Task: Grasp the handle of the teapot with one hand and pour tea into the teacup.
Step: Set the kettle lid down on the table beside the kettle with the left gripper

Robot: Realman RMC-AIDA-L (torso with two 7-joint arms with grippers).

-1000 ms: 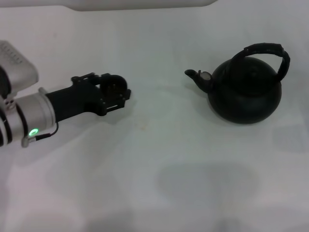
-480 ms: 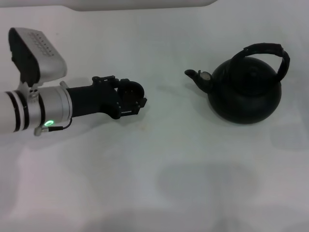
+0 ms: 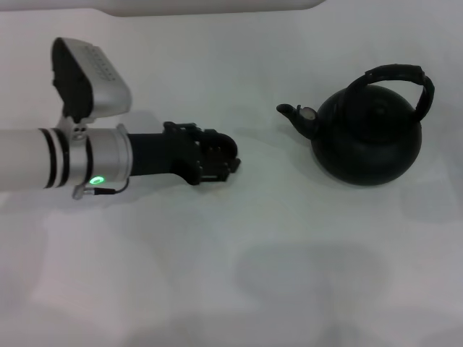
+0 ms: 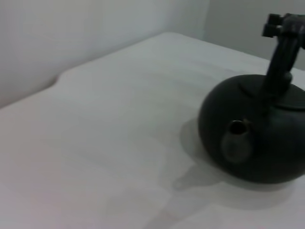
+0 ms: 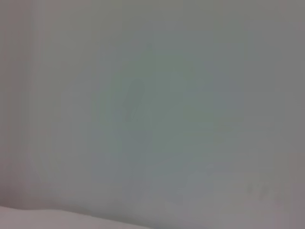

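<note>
The matte black teapot (image 3: 369,141) stands upright at the right of the white table (image 3: 239,238), its spout (image 3: 293,113) pointing left and its ribbed arched handle (image 3: 405,76) free above it. My left gripper (image 3: 226,157) reaches in from the left, shut on the small dark teacup (image 3: 221,144), a short gap left of the spout. The left wrist view shows the teapot (image 4: 257,138) close ahead, with its spout (image 4: 236,140) facing the camera and the handle (image 4: 283,47) above. The right gripper is out of view.
The white table has a pale wall or edge along its far side (image 3: 210,6). The right wrist view shows only a blank pale surface.
My left arm has moved right across the table toward the teapot, carrying the teacup with it. The teapot has not moved.
</note>
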